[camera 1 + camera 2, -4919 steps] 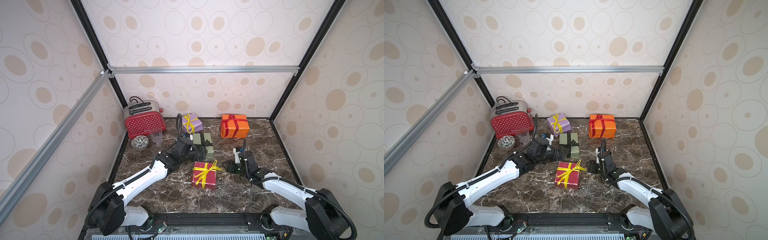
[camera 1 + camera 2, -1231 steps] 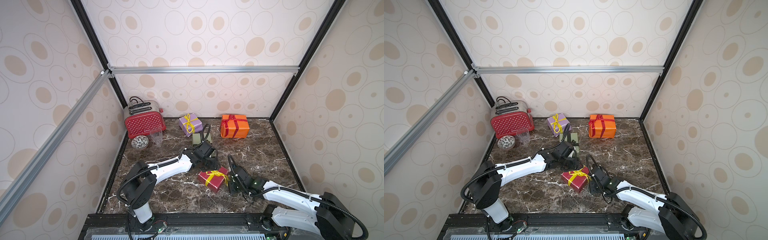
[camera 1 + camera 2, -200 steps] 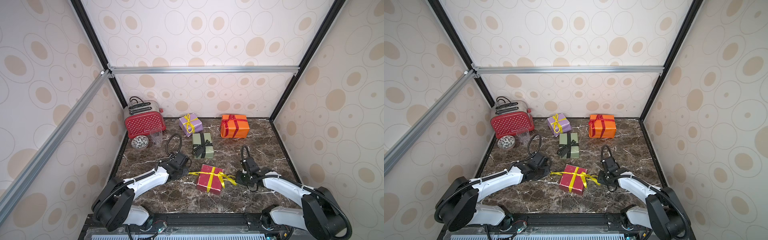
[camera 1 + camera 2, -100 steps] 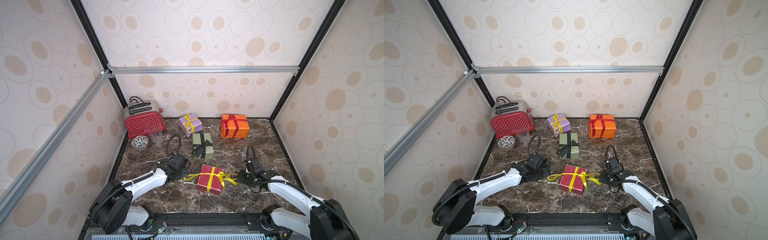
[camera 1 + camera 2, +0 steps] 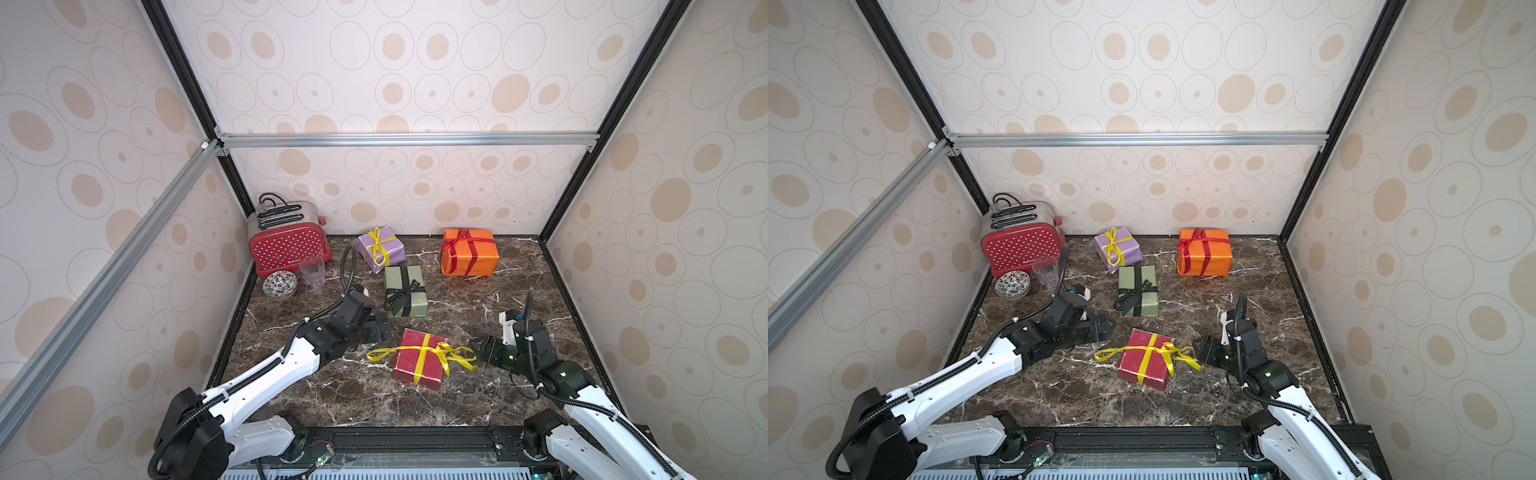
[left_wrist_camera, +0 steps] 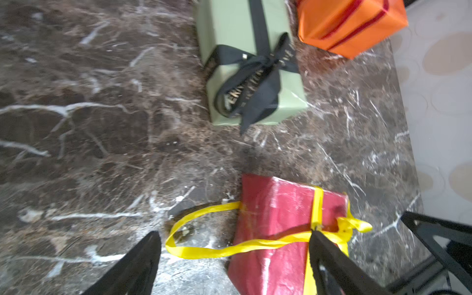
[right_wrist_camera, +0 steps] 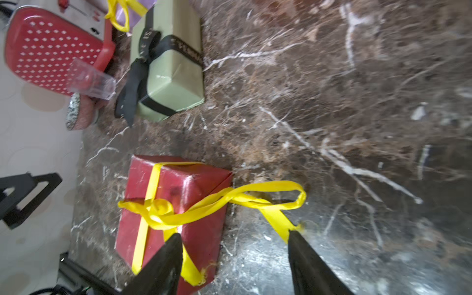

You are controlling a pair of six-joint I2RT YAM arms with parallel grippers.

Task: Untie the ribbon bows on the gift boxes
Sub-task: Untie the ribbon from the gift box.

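The dark red gift box [image 5: 419,368] [image 5: 1144,368] lies at the front middle. Its yellow ribbon [image 6: 196,253] [image 7: 204,207] is loosened but still knotted on top, with slack strands trailing off both sides onto the marble. My left gripper [image 5: 379,328] [image 6: 232,236] hangs open just left of the box, holding nothing. My right gripper [image 5: 484,353] [image 7: 235,235] stands open at the box's right, one ribbon end lying below the fingertips [image 7: 293,236]. Behind are the olive box [image 5: 405,291] with a black bow, the lilac box [image 5: 380,249] with a yellow bow, and the orange box [image 5: 469,251] with a red ribbon.
A red white-dotted toaster [image 5: 289,245] stands at the back left, with a clear glass [image 5: 312,271] and a small patterned bowl [image 5: 279,284] in front of it. Papered walls close the marble floor on three sides.
Both grippers have opened and let go of the yellow ribbon ends. The ribbon, stretched taut a second ago, now lies slack beside the red box.
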